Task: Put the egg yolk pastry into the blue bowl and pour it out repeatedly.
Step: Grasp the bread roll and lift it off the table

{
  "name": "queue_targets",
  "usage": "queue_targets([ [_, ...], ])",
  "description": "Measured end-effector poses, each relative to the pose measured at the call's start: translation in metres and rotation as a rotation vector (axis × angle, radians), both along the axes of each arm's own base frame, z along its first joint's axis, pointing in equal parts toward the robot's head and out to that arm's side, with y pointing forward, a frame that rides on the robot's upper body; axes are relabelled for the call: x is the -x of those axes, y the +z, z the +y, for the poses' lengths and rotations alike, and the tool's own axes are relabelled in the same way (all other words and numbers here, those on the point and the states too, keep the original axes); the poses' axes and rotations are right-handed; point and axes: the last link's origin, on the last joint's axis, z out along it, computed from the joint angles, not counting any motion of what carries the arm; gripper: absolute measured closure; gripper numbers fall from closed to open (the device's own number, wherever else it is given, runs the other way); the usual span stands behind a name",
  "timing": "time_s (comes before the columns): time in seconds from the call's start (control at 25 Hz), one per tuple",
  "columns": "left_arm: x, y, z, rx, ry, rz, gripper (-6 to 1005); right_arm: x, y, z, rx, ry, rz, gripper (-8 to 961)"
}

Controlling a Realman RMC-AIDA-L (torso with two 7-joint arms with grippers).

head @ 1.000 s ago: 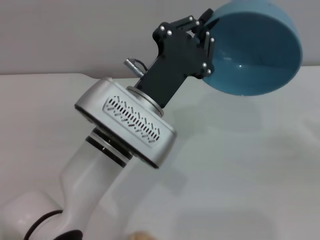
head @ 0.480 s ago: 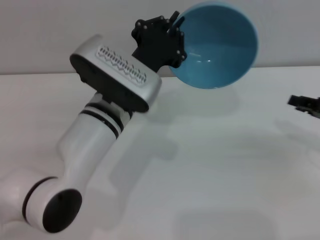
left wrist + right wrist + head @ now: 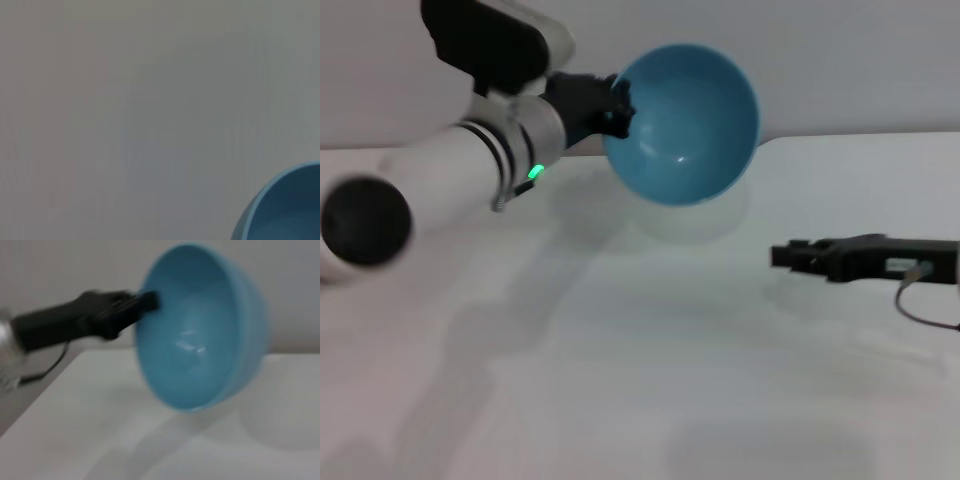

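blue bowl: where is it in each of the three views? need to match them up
Head view: blue bowl top centre, tipped on its side, held aloft by the left gripper.
Left wrist view: only its rim, lower right corner.
Right wrist view: fills the centre.
Shared landmark: the white table.

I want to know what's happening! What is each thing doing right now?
Glossy light-blue round bowl: lifted off the table, tipped on its side, nothing in it.
Left tool: shut on the bowl's rim.
Right tool: low over the white table, holding nothing; open or shut unclear.
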Motion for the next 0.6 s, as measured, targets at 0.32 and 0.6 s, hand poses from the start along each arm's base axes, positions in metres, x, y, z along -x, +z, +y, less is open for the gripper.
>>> queue_targets([
  [0.32,0.027,0.031,0.016,0.165,0.205,0.063,985,0.051,-0.036,-0.013,0.257,0.212,-0.096,693],
  [0.6,0.037,0.036,0.015,0.227,0.347,0.222,988,0.088,-0.063,-0.021,0.5,0.319,-0.25,702],
])
